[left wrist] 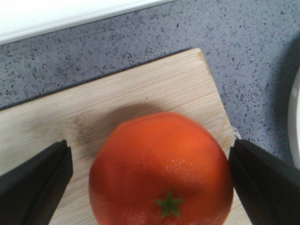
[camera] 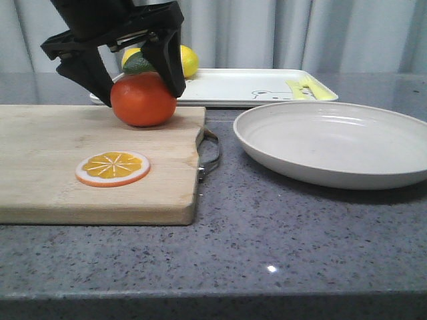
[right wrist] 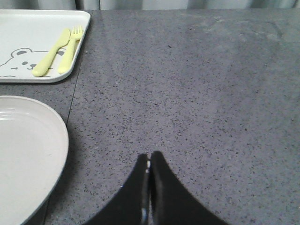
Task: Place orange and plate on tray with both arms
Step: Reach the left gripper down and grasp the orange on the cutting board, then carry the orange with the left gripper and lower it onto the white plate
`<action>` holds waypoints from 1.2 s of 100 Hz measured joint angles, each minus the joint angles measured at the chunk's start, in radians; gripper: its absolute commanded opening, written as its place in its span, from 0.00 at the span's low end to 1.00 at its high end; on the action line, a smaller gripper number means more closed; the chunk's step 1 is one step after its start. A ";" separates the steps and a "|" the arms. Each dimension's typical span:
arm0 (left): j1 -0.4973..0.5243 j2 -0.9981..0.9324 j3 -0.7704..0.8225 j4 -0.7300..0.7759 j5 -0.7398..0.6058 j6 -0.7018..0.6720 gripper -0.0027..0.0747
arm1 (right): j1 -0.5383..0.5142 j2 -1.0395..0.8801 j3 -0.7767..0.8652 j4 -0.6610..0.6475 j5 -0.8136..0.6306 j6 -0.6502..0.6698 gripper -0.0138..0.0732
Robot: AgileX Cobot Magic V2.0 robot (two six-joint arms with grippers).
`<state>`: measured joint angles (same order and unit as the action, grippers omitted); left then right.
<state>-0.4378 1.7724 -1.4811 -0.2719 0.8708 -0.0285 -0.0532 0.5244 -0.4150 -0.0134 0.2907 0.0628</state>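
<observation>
Left end effector (camera: pixel 138 83): I am straddling the orange (camera: pixel 143 100) with fingers spread, not yet clamping it, for centring.
Orange: resting on the cutting board (camera: pixel 67 167), near the tray (camera: pixel 253 87).
Right end effector (right wrist: pixel 149 164): clenched and empty, waiting beside the plate (camera: pixel 333 143).

It looks like a kitchen-style setup staged for a robot: a grey speckled stone tabletop (camera: pixel 280 227) carries a wooden cutting board (camera: pixel 60 167), a plate (camera: pixel 333 143), a bear-printed tray (camera: pixel 253 87) with a yellow child's fork and knife (right wrist: pixel 58 49), and fruit. Pale curtains (camera: pixel 280 33) close off the background.
</observation>
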 measured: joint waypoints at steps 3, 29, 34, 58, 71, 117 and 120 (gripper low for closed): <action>0.000 0.000 -0.002 0.000 0.000 0.000 0.80 | 0.000 0.000 0.000 0.000 0.000 0.000 0.08; 0.000 0.000 -0.002 -0.002 0.002 0.000 0.49 | 0.000 0.000 0.000 0.000 0.000 0.000 0.08; 0.000 0.000 -0.002 -0.002 0.002 0.000 0.45 | 0.000 0.000 0.000 0.000 0.000 0.000 0.08; 0.000 0.000 -0.056 -0.014 0.034 0.028 0.40 | 0.000 0.000 0.000 0.000 0.006 0.000 0.08; -0.020 0.000 -0.118 -0.045 0.041 0.028 0.40 | 0.000 0.000 0.000 0.000 0.008 0.000 0.08; -0.287 0.131 -0.282 -0.066 0.030 0.034 0.40 | 0.000 0.000 0.000 0.000 0.010 0.000 0.08; -0.305 0.144 -0.296 -0.066 0.030 0.034 0.40 | 0.000 0.000 0.000 0.000 0.012 0.000 0.08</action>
<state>-0.7429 1.9160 -1.7770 -0.3384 0.9010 0.0052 -0.0532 0.5244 -0.4150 -0.0134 0.3028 0.0628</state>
